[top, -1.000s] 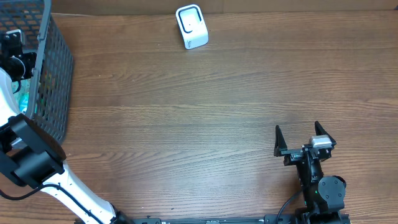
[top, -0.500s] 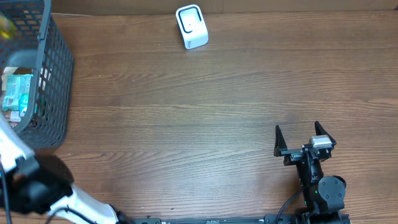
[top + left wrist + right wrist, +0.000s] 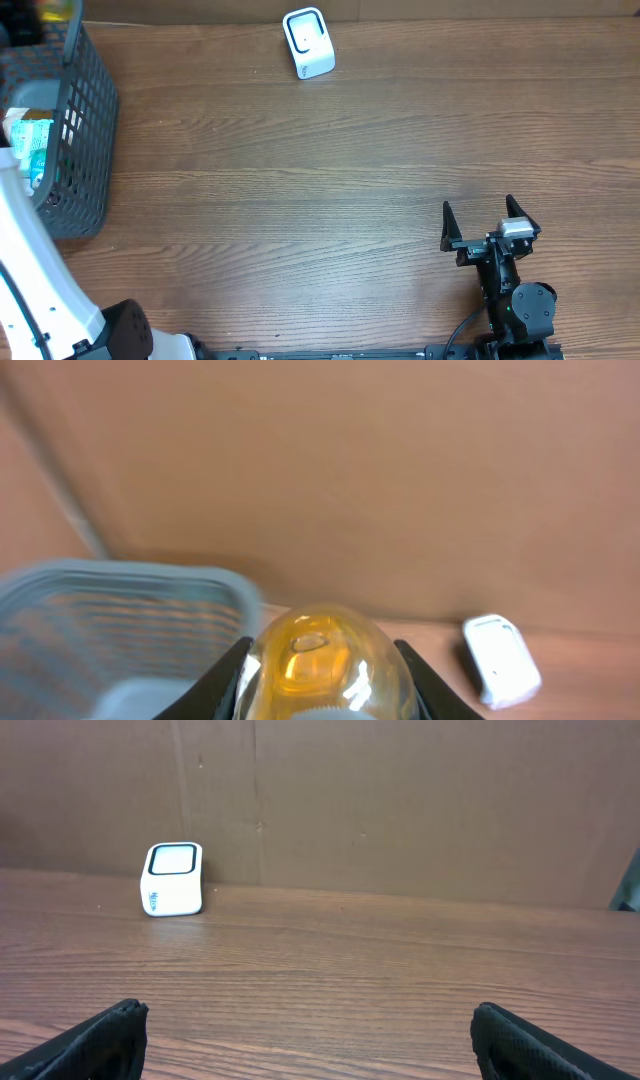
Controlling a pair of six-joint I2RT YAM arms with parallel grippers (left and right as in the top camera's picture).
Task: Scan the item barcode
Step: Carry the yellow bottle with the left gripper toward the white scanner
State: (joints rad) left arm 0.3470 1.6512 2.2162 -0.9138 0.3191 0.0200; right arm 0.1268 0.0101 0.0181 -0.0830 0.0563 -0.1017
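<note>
- A wood-grain surface point(image 3: 330, 180) runs back to a plain cardboard wall point(image 3: 400, 800). A white scanner point(image 3: 308, 42) stands near the far edge, and a dark mesh basket point(image 3: 85, 150) sits at the left edge.
- The amber container point(image 3: 322, 655) is off the surface. In the overhead view it shows as a yellow patch in the far-left corner, about over the basket's far rim and well apart from the scanner.
- The left fingers point(image 3: 228, 678) are closed partway, one against each flank of the container, and they grip it.
- The right fingers point(image 3: 447, 225) are spread as wide as they go and hold nothing. They sit low at the near right of the surface.
- Handling: the shell is glossy, domed and translucent, so it probably holds its shape but is slippery on the curve. Whether it is glass or plastic I cannot tell, and liquid inside would add shifting weight.
- The best hold is probably across the widest part, as now, leaving the label side bare — no barcode shows in any view.
- Count: one scanner, one basket, one container in hand. The basket holds at least one teal-and-white packet point(image 3: 28, 140); the mesh hides any others.
</note>
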